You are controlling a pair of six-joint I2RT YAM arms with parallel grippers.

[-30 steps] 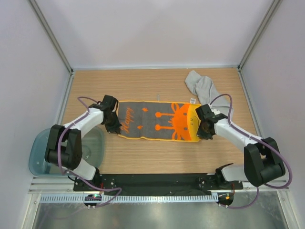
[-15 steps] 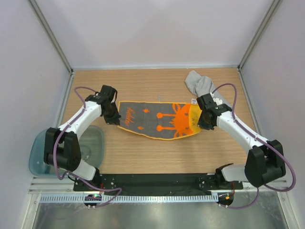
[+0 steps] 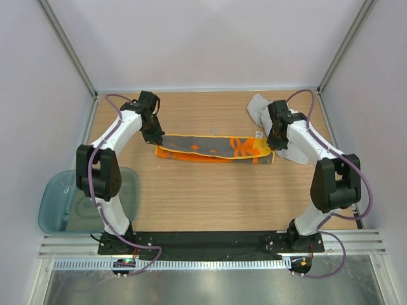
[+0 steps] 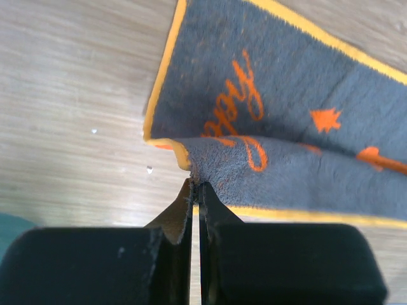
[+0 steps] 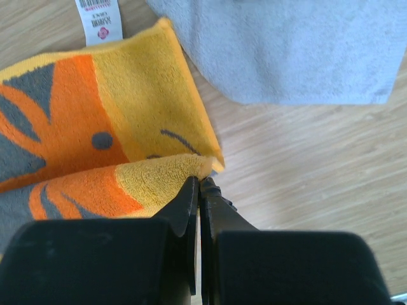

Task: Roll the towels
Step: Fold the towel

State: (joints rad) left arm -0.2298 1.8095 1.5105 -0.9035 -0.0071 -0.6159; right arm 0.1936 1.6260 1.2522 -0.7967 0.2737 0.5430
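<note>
**Remote view, both arms engaged.** I see the dark grey and orange patterned towel lying across the middle of the wooden desk as a narrow band running left to right, with one long edge doubled over the layer beneath. The left end effector has its fingers pressed together with only a hairline gap. It pinches the yellow-bordered corner of the doubled-over layer at the towel's left end, where orange script shows on the grey pile. The right end effector is likewise all but closed, nipping the yellow corner at the opposite end. A white care label projects from the towel's far edge near that corner. The light grey towel lies crumpled at the far right of the desk, just beside the patterned towel's right end, and in my overhead view the right arm partly covers it. The translucent teal tub sits at the near left edge, well apart from both towels.
</note>
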